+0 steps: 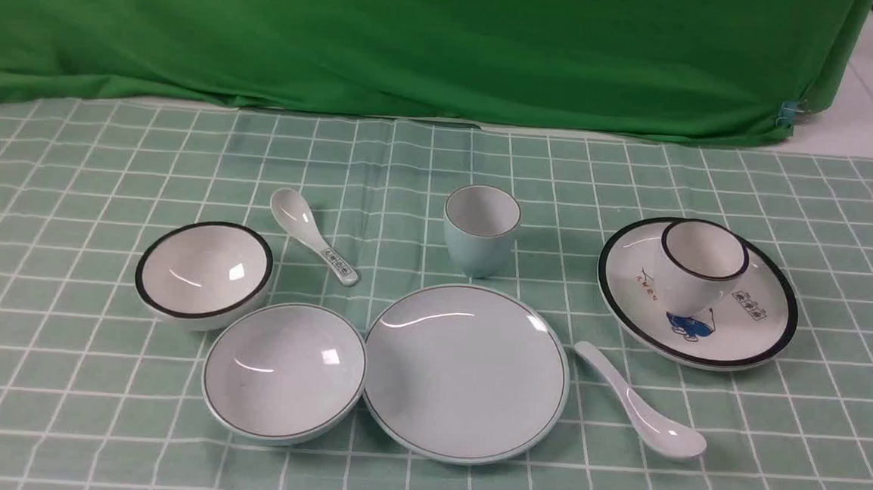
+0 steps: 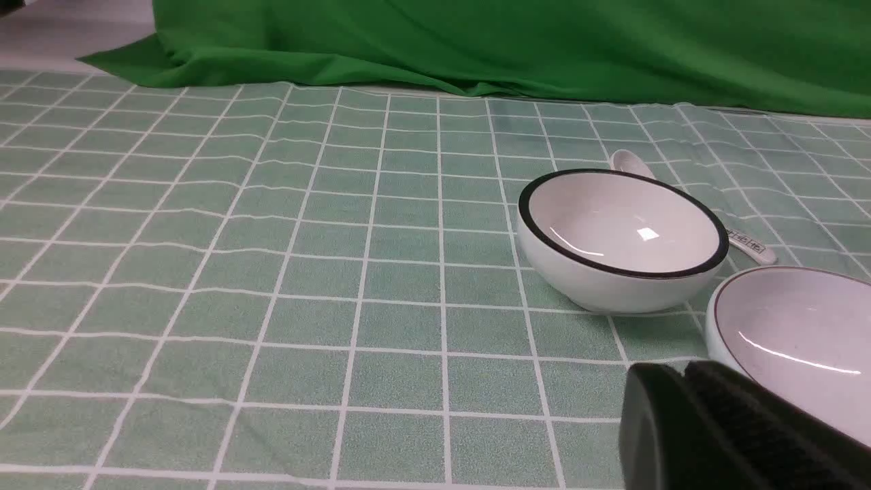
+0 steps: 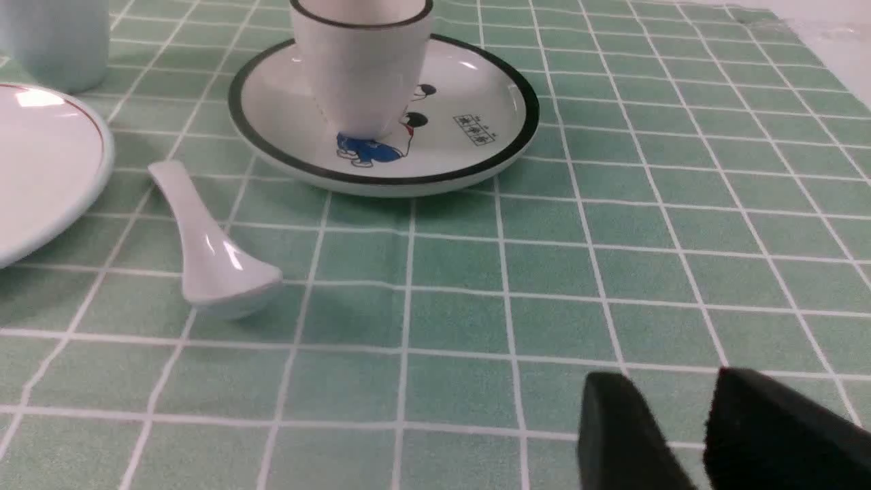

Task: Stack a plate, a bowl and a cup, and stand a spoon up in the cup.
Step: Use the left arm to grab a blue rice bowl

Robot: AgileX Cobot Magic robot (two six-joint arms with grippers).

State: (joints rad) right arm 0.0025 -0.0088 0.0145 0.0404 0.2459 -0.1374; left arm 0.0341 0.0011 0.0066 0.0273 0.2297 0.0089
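Note:
The pale blue-grey plate (image 1: 465, 372) lies at the front centre, and the pale bowl (image 1: 285, 372) touches its left edge. Behind the plate the pale blue cup (image 1: 481, 229) stands upright. The plain white spoon (image 1: 639, 401) lies right of the plate. My left gripper (image 2: 684, 371) is shut on nothing, raised over the cloth well left of the pale bowl (image 2: 796, 340). My right gripper (image 3: 670, 381) is open and empty, raised over the cloth some way from the spoon (image 3: 211, 252); plate edge (image 3: 47, 170) and cup (image 3: 58, 41) show beyond.
A black-rimmed white bowl (image 1: 204, 272) sits left of the pale bowl, with a printed-handle spoon (image 1: 314, 236) behind it. At the right, a black-rimmed plate (image 1: 774, 296) carries a white cup (image 1: 700, 265). A green cloth backdrop (image 1: 419, 39) closes the far side.

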